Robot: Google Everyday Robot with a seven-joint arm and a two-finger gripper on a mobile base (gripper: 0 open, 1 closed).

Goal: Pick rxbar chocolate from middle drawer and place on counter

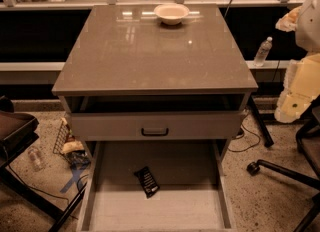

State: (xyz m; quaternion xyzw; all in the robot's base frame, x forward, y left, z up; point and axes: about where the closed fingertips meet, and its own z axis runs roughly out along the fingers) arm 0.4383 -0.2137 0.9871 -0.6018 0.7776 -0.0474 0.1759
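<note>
The rxbar chocolate (147, 181) is a small black wrapped bar with white print. It lies flat on the floor of the open middle drawer (155, 211), slightly left of centre and turned at an angle. The counter (150, 51) is the glossy grey-brown top of the cabinet. My gripper (290, 106) is at the end of the pale arm at the right edge of the view. It is level with the counter's front edge, well off to the right, far from the bar and touching nothing.
A white bowl (171, 13) stands at the back of the counter. The top drawer (155, 125) with a dark handle is slightly open above the middle drawer. Chair legs and a castor (253, 167) are at the right, a plastic bottle (262, 51) behind, and a wire basket with clutter (67, 143) at the left.
</note>
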